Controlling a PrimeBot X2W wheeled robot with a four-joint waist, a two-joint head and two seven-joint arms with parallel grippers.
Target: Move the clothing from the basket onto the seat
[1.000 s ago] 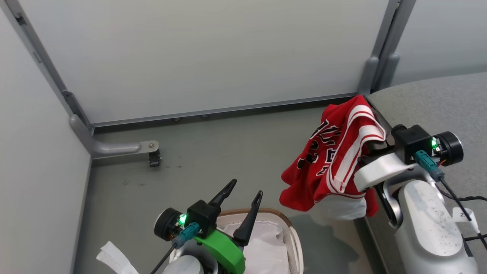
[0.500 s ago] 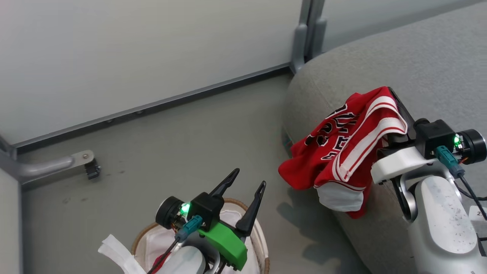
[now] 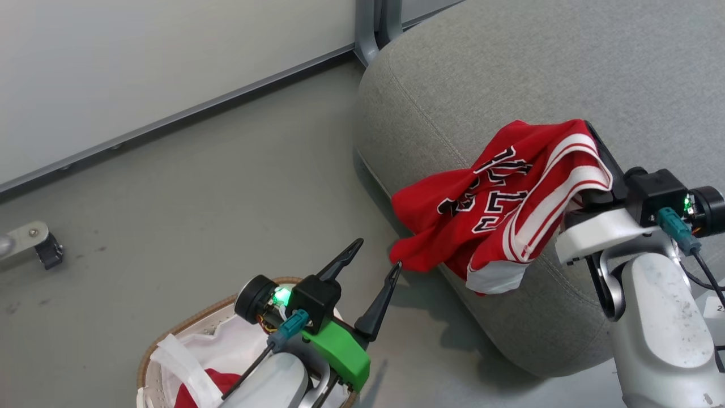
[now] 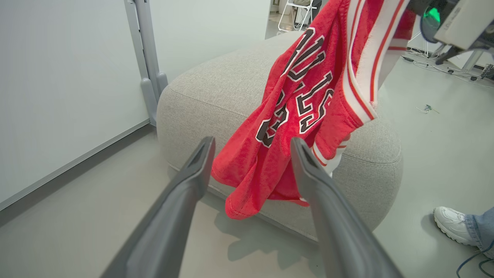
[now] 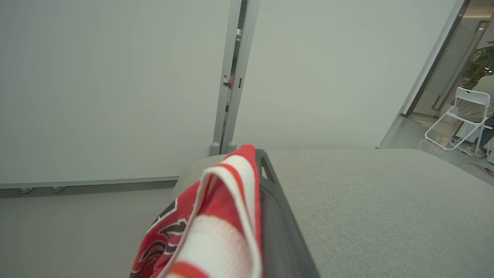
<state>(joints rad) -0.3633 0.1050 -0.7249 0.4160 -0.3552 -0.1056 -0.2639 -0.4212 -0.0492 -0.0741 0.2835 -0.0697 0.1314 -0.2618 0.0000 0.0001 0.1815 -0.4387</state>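
A red garment (image 3: 498,198) with white stripe trim and black lettering hangs from my right gripper (image 3: 583,127), which is shut on it above the left edge of the grey seat (image 3: 510,68). The cloth's lower end droops down the seat's side. In the right wrist view the garment (image 5: 216,216) covers one finger, and the other dark finger (image 5: 278,216) lies bare beside it. My left gripper (image 3: 378,253) stands open and empty above the basket (image 3: 187,323), its tips pointing at the garment (image 4: 293,116). A second red piece (image 3: 212,379) lies in the basket on the white liner (image 3: 226,345).
Pale wall panels with a grey post (image 3: 374,22) stand behind the seat. A metal bracket foot (image 3: 34,243) sits on the grey floor at the left. A person's white shoe (image 4: 453,224) is beside the seat. A white folding chair (image 5: 459,119) stands far off.
The head camera has swung right, so the seat now takes up more of the view. The right gripper still holds the garment, now over the seat's edge. The left gripper stays open.
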